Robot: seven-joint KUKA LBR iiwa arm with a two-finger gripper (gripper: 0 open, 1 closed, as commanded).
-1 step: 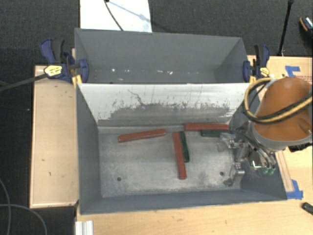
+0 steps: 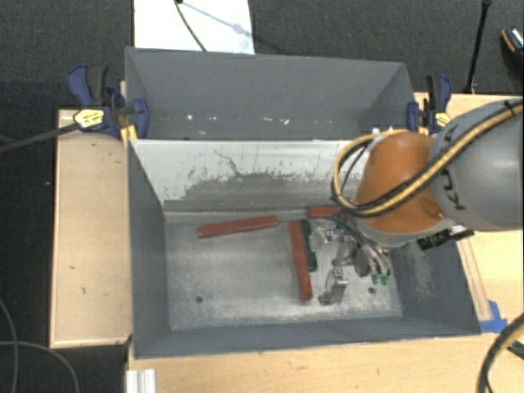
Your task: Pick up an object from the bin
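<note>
Tool (image 2: 333, 285): metal, at the end of the arm (image 2: 483, 170), low over the right half of the bin (image 2: 155, 260) floor, towards the front wall. Opening: cannot be told, as the tip is a tangle of pale metal parts seen from above. Nothing can be made out in its grasp. Nearest item: first stick (image 2: 300, 260), red-brown, long and thin, lying flat and running from back to front just left of the tool. Its front end lies close beside the tool's tip; whether the two touch cannot be told. Wrist fittings: orange cover (image 2: 393, 182), rounded, with black-and-yellow cables (image 2: 385, 203) looped round it, overhanging the back right of the floor and hiding what lies beneath. Second stick (image 2: 237, 228): same red-brown colour, lying flat from left to right across the back of the floor, well apart from the tool, its right end near the back end of the first stick. Third stick (image 2: 322, 211): red-brown, at the foot of the back wall, a short length showing, the rest cut off by the orange cover. Green bits (image 2: 309, 250): two small patches, one beside the first stick and one right of the tool; whether they are loose things or robot parts is unclear. Count: three sticks, two green patches.
</note>
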